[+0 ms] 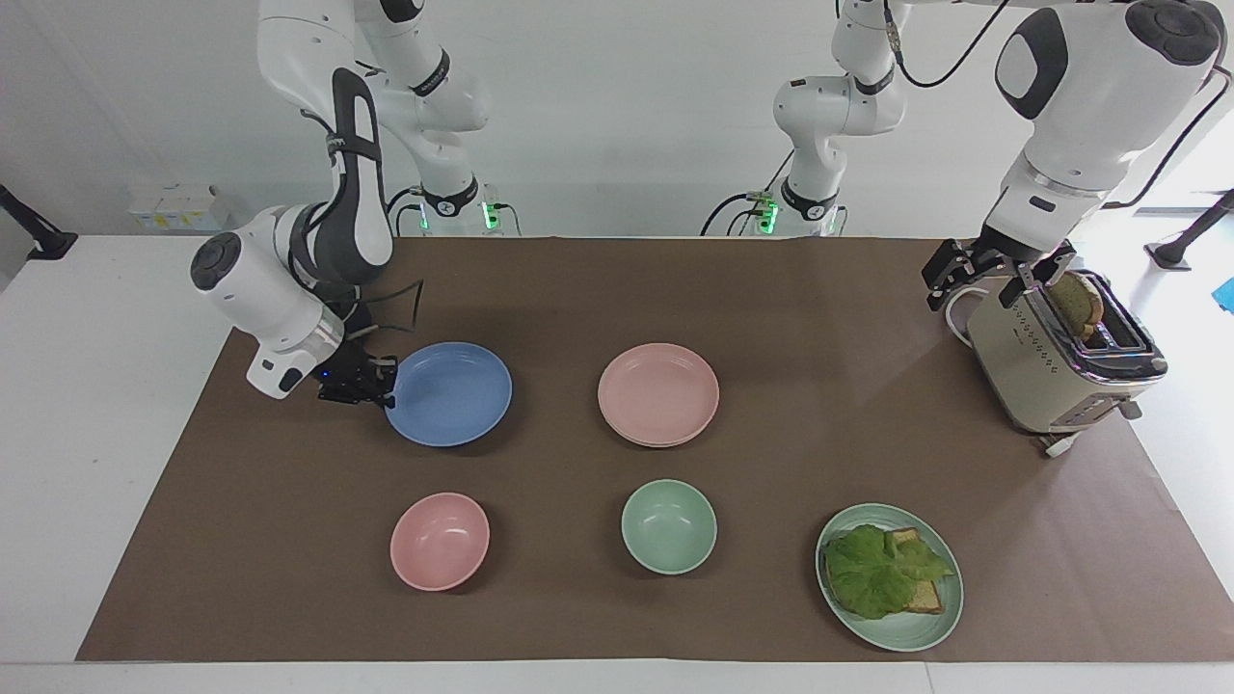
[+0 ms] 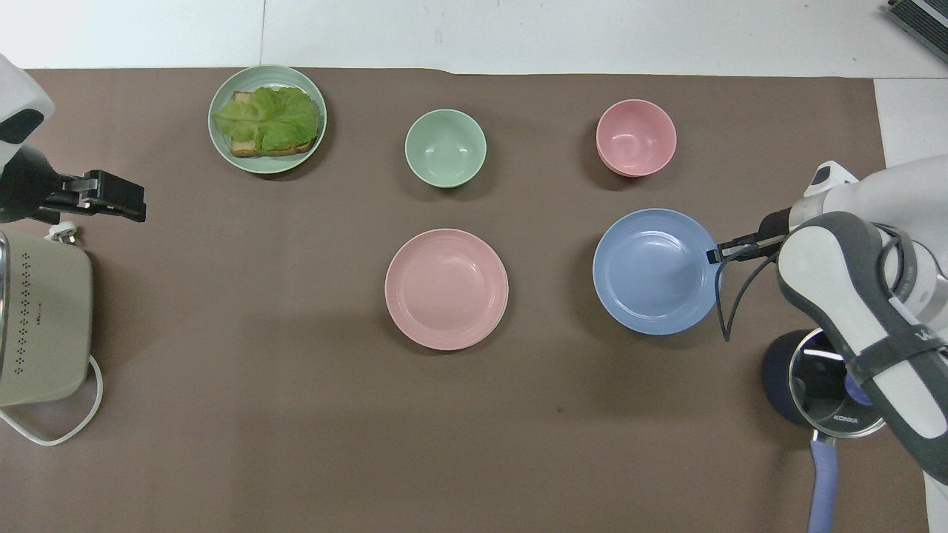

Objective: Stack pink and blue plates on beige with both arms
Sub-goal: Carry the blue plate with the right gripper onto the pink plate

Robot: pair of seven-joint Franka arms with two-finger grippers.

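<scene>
Blue plate rim in right fingers

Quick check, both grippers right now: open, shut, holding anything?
Left gripper: open, empty, beside the toaster.
Right gripper: shut on the rim of the blue plate, which is lifted off the table.

The right end effector is low, pointing nearly straight down, its fingertips closed on the blue plate rim. The left end effector (jaws apart) waits well away from this plate.
</scene>
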